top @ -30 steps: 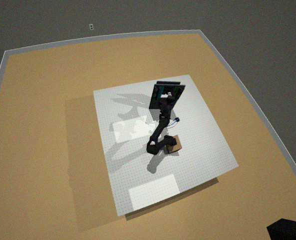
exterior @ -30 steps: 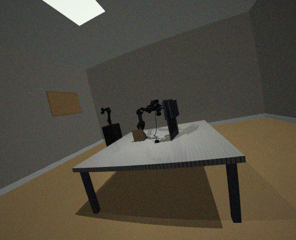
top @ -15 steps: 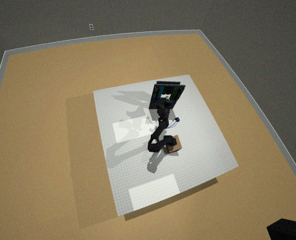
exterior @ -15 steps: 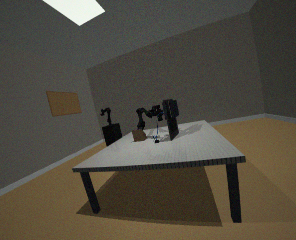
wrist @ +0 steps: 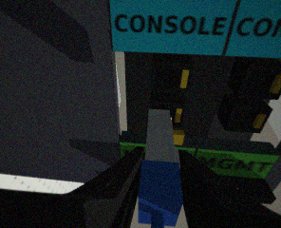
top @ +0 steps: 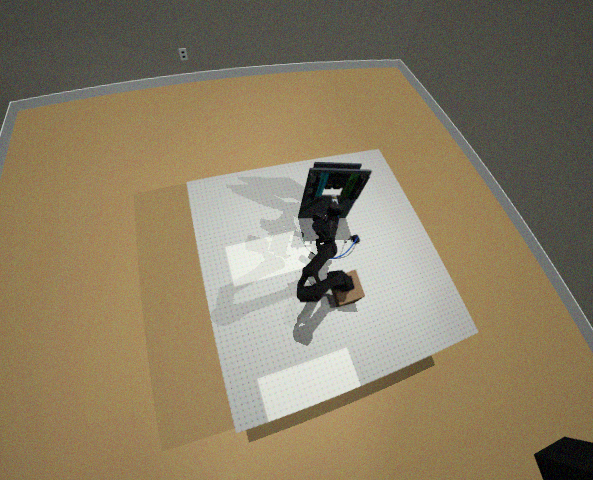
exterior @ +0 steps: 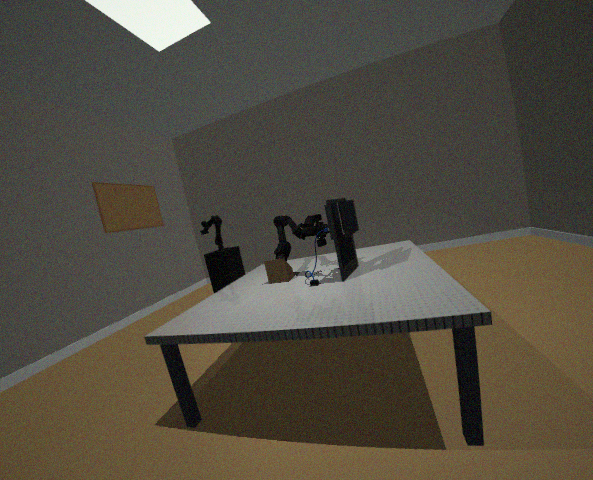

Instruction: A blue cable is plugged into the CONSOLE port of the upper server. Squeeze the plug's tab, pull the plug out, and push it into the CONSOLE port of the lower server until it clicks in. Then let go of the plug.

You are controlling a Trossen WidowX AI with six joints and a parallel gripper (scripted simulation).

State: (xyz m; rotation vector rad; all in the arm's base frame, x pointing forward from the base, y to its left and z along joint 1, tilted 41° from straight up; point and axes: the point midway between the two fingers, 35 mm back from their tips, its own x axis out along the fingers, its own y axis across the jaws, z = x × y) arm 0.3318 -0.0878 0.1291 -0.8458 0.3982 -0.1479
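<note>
I have the blue plug [wrist: 159, 190] pinched in my end effector [top: 332, 202] [exterior: 324, 231] [wrist: 159, 154]. My fingers are closed down on its sides, a modest gap apart, with the plug filling that gap. Its long axis runs straight out ahead of me: blue body between my fingers, pale nose [wrist: 160, 135] leading towards the server rack [top: 309, 193] [exterior: 345, 248]. The whole nose shows in the wrist view, so I judge it to be out of its socket, though I cannot see its very front face meeting anything.

Ahead, the nose overlaps the column of dark sockets [wrist: 166, 76] under the teal CONSOLE label [wrist: 169, 26], low down, near the green MGMT strip [wrist: 245, 163]. I cannot tell from here which server these belong to, nor how deep the gap is between nose and socket. From above, my own arm hides the plug.

The coming move turns on that line: the nose must sit square to the lower server's CONSOLE opening before I push. If I go in off to one side or too low, I would expect it to catch the edge. The blue cable [top: 346, 252] [exterior: 315, 255] trails below and could tug the plug askew. Only after a click should I let go.
</note>
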